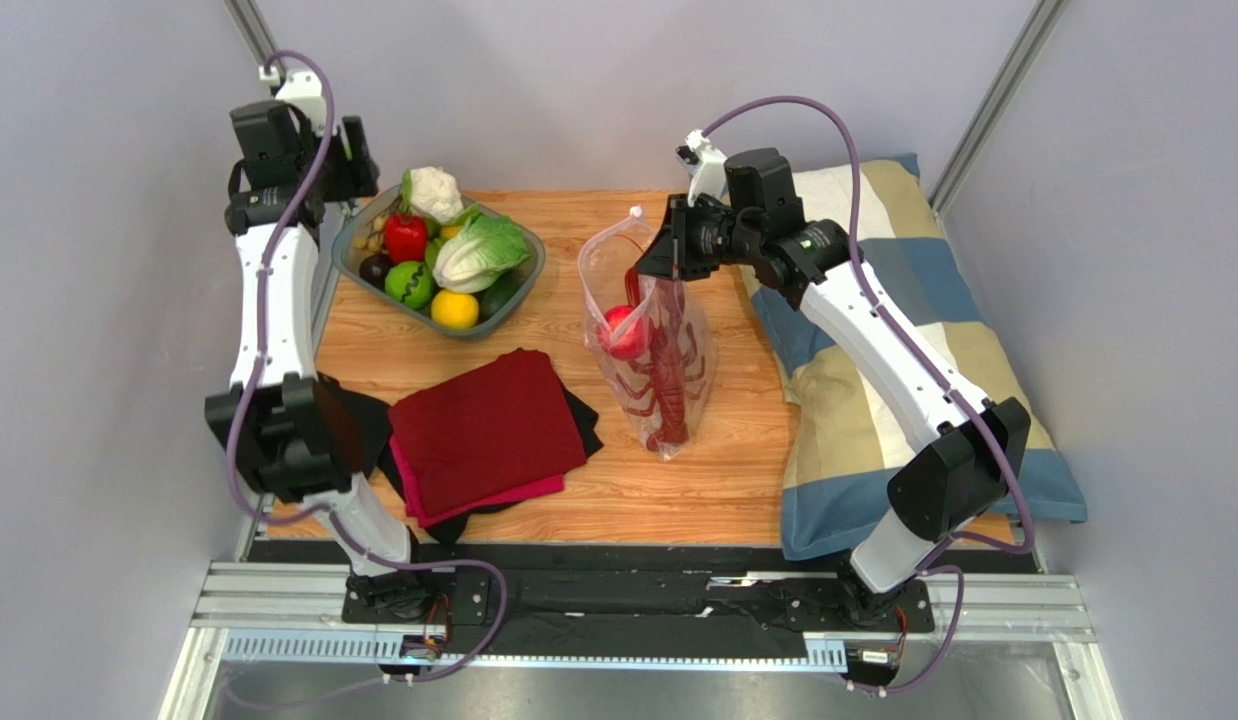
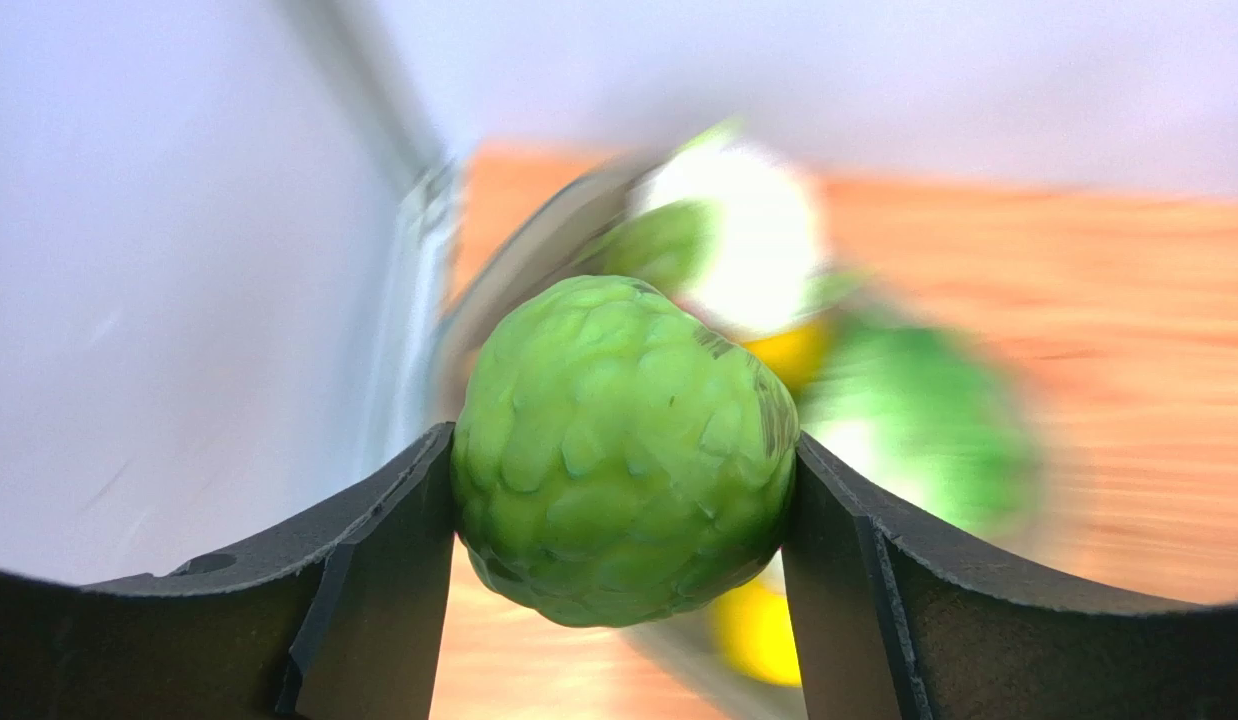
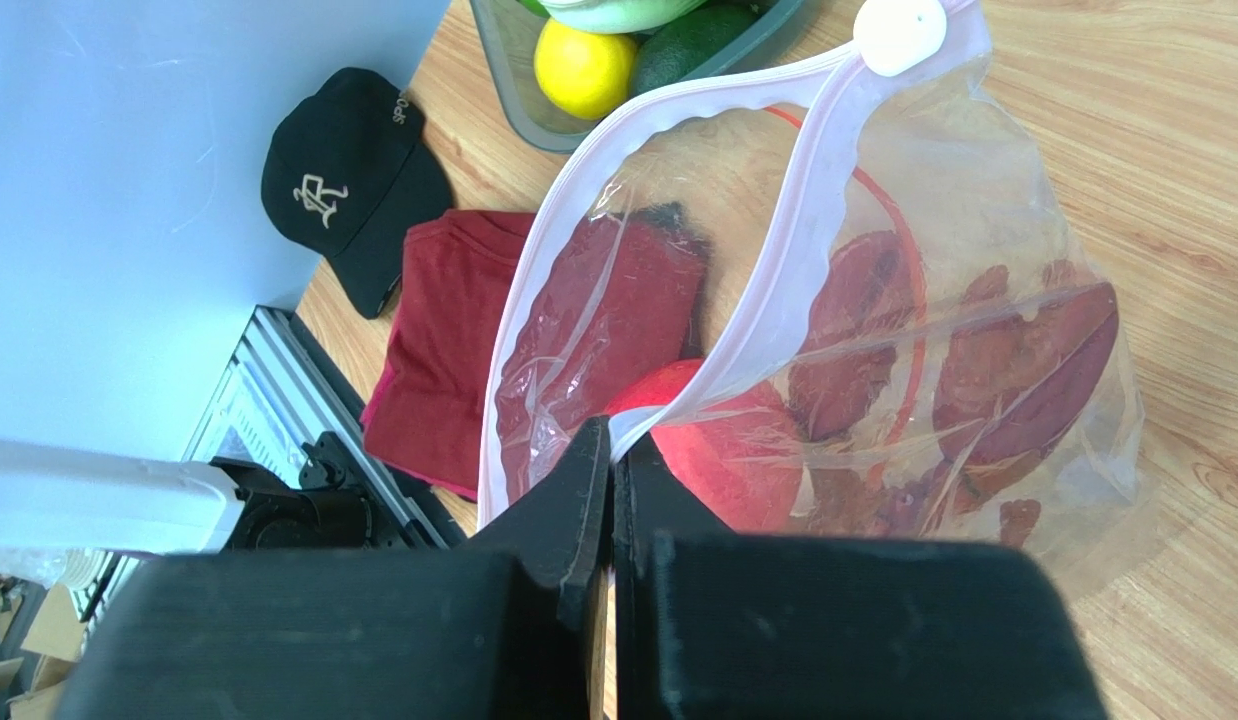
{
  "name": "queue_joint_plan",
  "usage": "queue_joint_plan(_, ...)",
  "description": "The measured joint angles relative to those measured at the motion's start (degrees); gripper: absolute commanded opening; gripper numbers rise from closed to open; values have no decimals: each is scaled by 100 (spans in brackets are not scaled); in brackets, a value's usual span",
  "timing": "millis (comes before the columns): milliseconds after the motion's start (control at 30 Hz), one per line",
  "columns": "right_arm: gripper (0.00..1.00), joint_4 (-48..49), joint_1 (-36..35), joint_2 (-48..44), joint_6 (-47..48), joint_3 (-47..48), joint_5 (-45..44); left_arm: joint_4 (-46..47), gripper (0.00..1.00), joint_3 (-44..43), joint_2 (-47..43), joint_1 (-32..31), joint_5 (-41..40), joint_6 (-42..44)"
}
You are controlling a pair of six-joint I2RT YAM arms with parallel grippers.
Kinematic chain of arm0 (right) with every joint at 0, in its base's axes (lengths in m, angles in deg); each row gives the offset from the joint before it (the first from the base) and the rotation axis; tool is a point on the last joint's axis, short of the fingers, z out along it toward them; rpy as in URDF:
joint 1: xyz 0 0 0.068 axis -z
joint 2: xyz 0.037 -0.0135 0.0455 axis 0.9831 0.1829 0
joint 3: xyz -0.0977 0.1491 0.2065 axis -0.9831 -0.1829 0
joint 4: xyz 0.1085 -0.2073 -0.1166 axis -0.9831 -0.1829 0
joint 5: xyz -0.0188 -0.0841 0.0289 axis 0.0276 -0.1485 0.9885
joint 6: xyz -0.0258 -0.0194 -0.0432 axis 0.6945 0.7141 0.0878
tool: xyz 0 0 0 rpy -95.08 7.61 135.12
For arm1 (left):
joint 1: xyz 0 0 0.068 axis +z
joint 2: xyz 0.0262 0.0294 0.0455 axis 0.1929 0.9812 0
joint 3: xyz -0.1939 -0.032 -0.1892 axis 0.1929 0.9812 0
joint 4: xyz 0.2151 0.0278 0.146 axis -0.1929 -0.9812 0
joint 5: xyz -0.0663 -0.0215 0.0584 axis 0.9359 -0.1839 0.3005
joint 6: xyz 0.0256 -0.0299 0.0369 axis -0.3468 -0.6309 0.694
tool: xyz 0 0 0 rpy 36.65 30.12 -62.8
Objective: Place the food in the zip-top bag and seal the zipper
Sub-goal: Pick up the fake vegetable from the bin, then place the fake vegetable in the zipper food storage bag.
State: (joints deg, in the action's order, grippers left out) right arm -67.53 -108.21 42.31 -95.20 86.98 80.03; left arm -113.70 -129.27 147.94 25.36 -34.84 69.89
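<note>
My left gripper [image 2: 622, 444] is shut on a round, bumpy green ball [image 2: 625, 450], lifted above the blurred basket at the table's back left. In the top view the left gripper [image 1: 350, 159] hangs over the basket's left rim and the ball is hidden. The clear zip-top bag [image 1: 651, 353] stands mid-table with its mouth open. It holds the long dark-red lobster [image 1: 673, 383] and a round red fruit [image 1: 622, 330]. My right gripper [image 3: 612, 444] is shut on the white zipper [image 3: 791, 255] strip at the mouth edge. The zipper's slider [image 3: 900, 30] sits at the far end.
A grey basket [image 1: 532, 282] holds cauliflower, lettuce, a red pepper, a lemon and other produce. A folded dark-red cloth [image 1: 483, 428] lies front left beside a black cap [image 3: 347, 165]. A checked pillow [image 1: 881, 405] fills the right side. Walls stand close on both sides.
</note>
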Motion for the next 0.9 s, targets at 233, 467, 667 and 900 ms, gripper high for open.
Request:
queue_joint_plan(233,0,0,-48,0,2,0,92,94,53,70,-1539,-1561,1458,-756)
queue_joint_plan(467,0,9,-114,0,9,0,306,13,53,621,-1631,-3038,2057,-1246)
queue_joint_plan(667,0,223,-118,-50,13,-9,592,-374,59,1025,-1309,-3541,2295,-1386)
queue_joint_plan(900,0,256,-90,-122,31,-52,881,-789,99,1097,-1276,-3827,2229,-1222)
